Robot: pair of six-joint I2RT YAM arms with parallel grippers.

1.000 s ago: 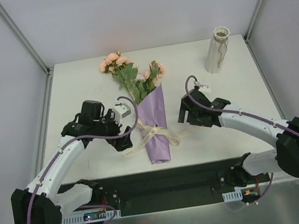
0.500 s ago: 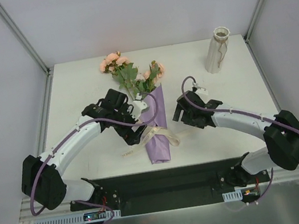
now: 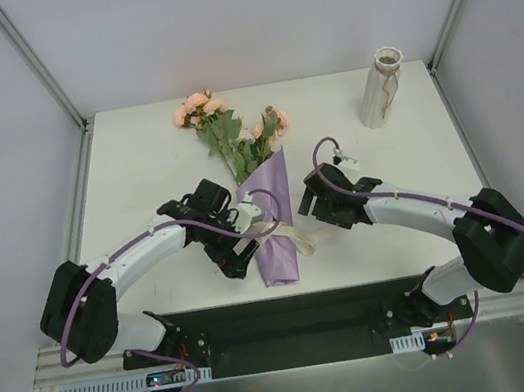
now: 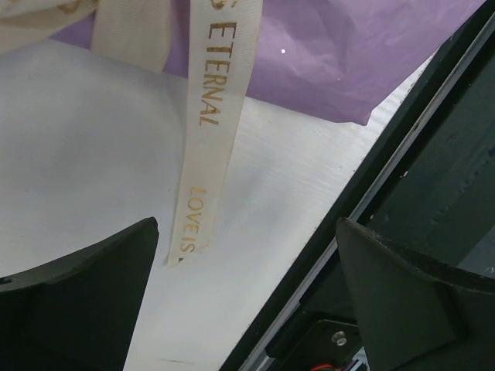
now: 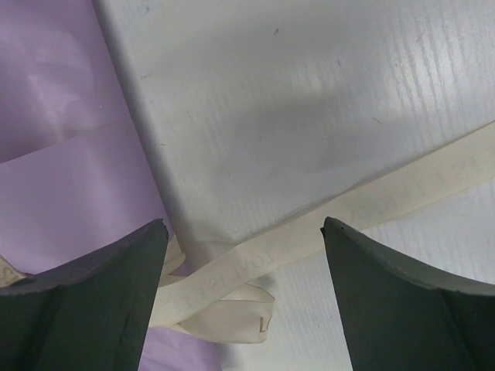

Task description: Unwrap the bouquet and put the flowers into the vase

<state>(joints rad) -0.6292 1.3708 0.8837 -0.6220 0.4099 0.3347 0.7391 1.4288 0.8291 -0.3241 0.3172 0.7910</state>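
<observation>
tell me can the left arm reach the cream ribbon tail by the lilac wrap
Probably yes. The left pincer hangs open right above the ribbon tail, which lies flat on the table beside the lilac wrap, with nothing between. The table's near edge is close, though.

White table (image 3: 137, 177): bouquet (image 3: 275, 229) lying between left gripper (image 3: 237, 259) and right gripper (image 3: 314, 202); vase (image 3: 380, 89) upright, well beyond right gripper.
</observation>
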